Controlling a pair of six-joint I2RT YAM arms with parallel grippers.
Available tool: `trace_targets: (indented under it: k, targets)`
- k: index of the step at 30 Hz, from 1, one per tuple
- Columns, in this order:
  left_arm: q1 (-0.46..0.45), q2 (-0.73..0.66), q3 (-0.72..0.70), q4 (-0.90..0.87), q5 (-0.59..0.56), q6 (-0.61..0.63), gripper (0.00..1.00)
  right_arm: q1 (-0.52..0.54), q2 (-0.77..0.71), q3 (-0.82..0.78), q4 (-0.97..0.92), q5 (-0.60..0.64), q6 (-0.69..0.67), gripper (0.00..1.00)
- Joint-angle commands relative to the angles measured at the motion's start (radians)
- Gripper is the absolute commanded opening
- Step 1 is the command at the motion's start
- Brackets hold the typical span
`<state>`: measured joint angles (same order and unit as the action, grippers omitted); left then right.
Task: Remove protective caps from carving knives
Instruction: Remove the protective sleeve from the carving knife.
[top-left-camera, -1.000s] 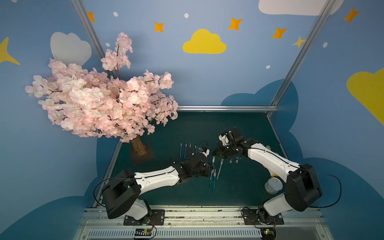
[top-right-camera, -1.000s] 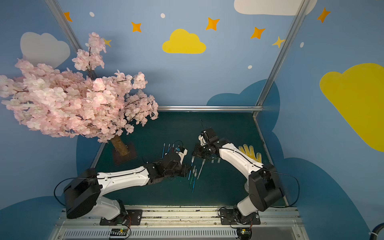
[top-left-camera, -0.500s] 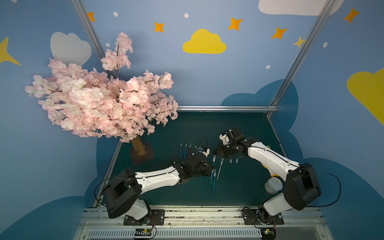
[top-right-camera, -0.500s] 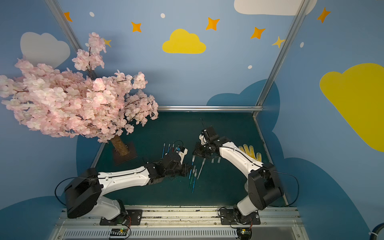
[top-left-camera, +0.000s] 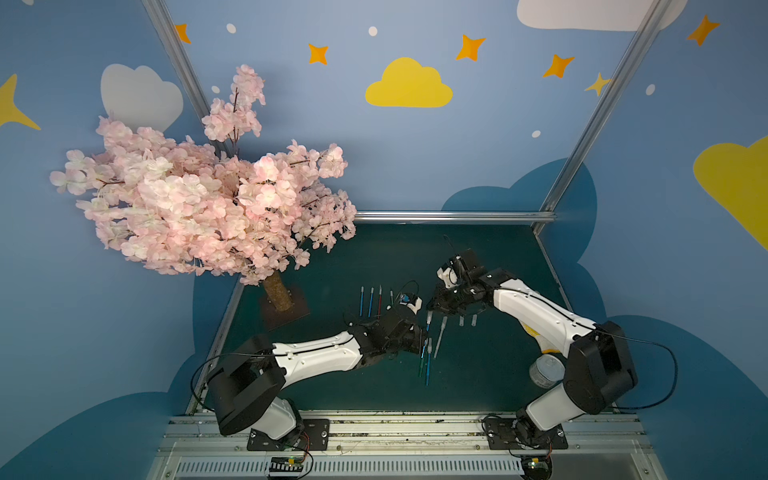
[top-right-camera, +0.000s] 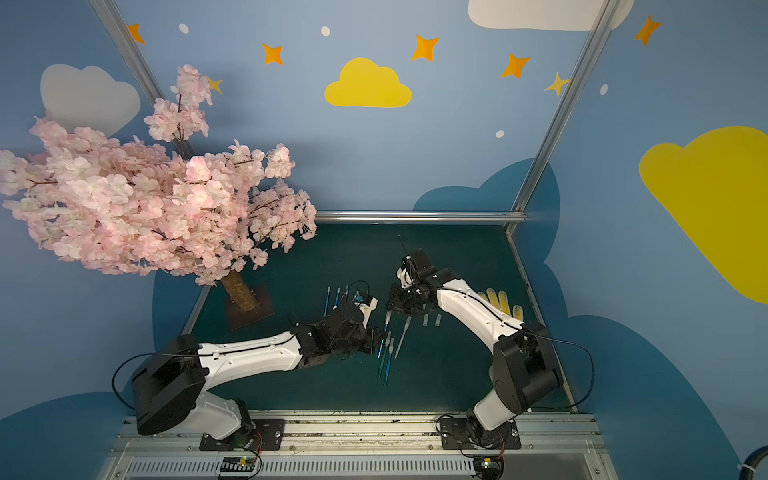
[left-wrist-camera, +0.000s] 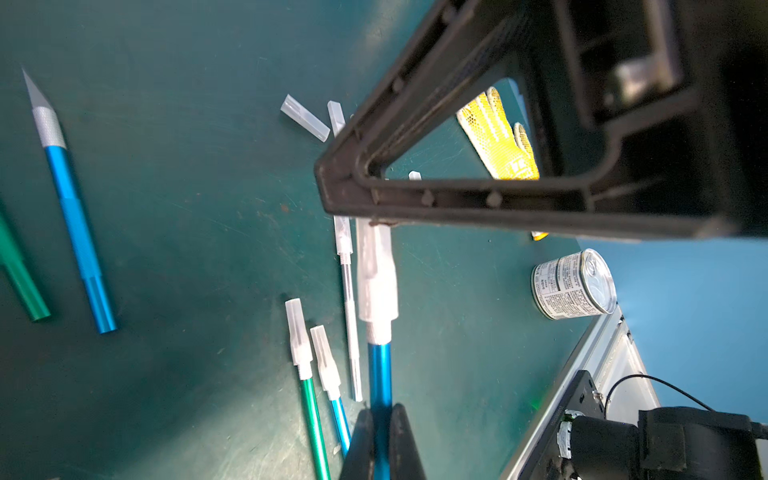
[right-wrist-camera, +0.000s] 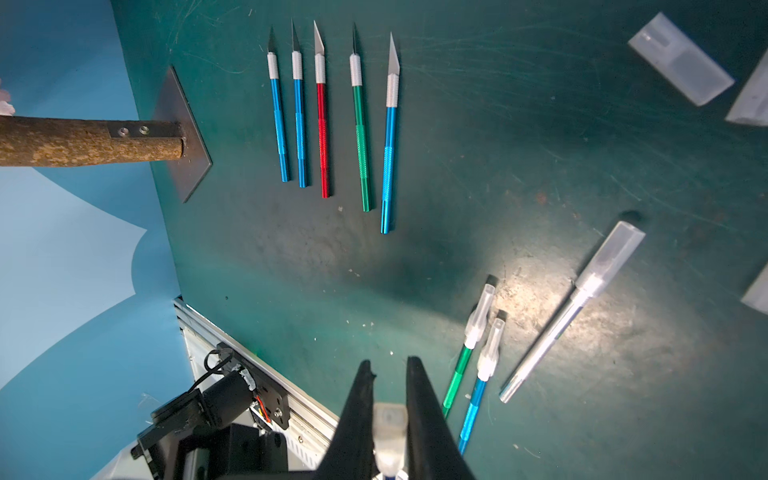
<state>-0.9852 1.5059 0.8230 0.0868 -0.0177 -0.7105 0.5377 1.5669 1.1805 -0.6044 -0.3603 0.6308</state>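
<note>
left gripper (left-wrist-camera: 381, 411) clamped on blue knife (left-wrist-camera: 380, 374) handle, anchoring it | right gripper (right-wrist-camera: 390, 368) pinching its cap (left-wrist-camera: 376, 274), likely for a straight pull; knife bridges both grippers | 5 bare knives (right-wrist-camera: 322, 112) rowed aside; 3 capped knives (right-wrist-camera: 478, 332) wait nearby

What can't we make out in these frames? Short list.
Left wrist view: tip of the translucent plastic cap on the held blue-handled knife, behind the black right gripper.
Right wrist view: two loose translucent caps, cut off by the frame edge.
A top view: silver tin can, partly behind the white right arm.
</note>
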Motion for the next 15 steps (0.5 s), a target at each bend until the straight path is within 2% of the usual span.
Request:
trace_targets:
  k: [1,15]
  targets:
    - [-0.062,0.023,-0.022,-0.188,0.191,0.033,0.04,-0.05,0.0,0.08,0.203,0.145,-0.027,0.07]
    - [-0.062,0.012,-0.065,-0.08,0.188,-0.07,0.03,-0.061,-0.028,0.058,0.253,0.21,0.045,0.05]
